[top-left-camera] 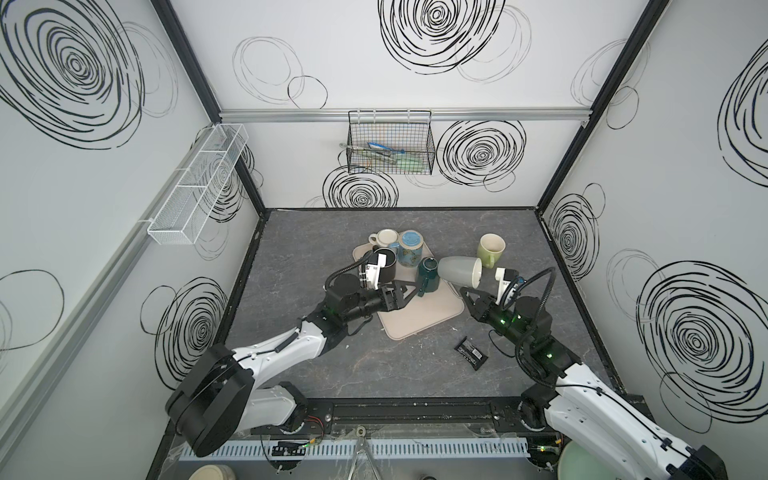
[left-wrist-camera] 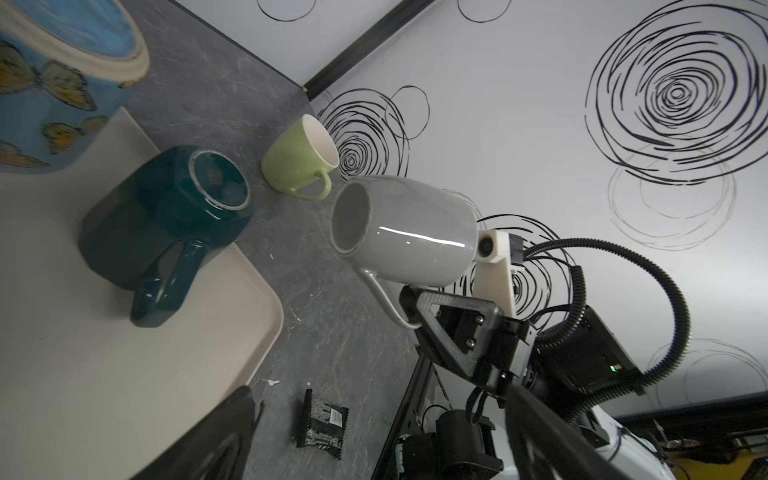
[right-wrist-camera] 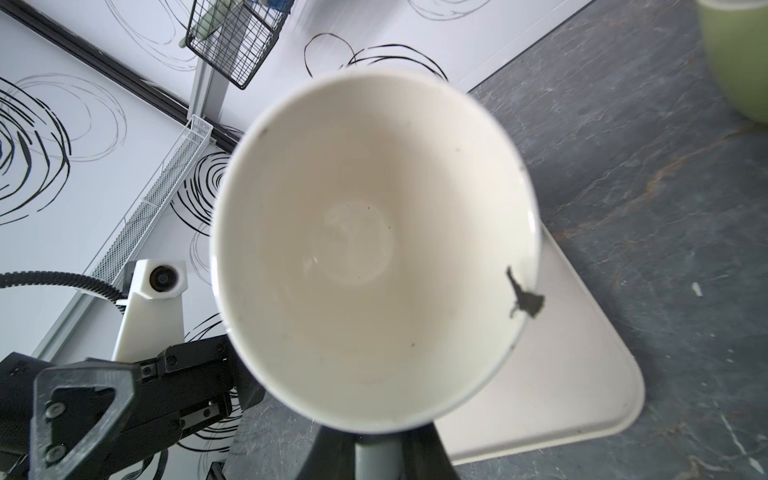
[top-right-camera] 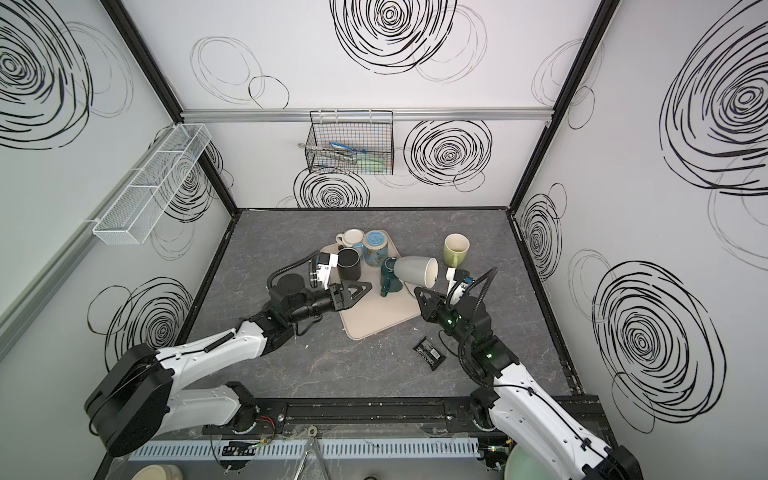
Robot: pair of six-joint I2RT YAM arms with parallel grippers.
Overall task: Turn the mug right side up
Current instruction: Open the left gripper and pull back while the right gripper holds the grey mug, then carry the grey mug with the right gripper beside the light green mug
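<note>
Midway through the turn: the right gripper (top-left-camera: 468, 294) pinches the thin handle of the grey mug (top-left-camera: 459, 270) and holds it clear of the table (top-left-camera: 374, 374), above the right edge of the beige tray (top-left-camera: 419, 316). The mug lies on its side in the air, base toward the tray and its cream mouth toward the table's right edge, filling the right wrist view (right-wrist-camera: 374, 249). In the left wrist view the pressed-together fingers (left-wrist-camera: 419, 309) clamp the handle below the mug's body (left-wrist-camera: 415, 232). The left gripper (top-left-camera: 411, 289) hangs over the middle of the tray with its jaws spread wide and nothing between them, its tips just beside a dark teal mug (top-left-camera: 429, 274) that sits base up on the tray. By the look of it the task is about half done: the mug is lifted and tipped to the horizontal, but not yet mouth up and not yet set down. What is left appears to be a further quarter turn, a landing on a bare spot and a release. Nearby, a green mug (top-left-camera: 490, 249) stands mouth up on the table beyond the tray's right edge, and a dark wrapper (top-left-camera: 471, 353) lies nearer the front edge.
</note>
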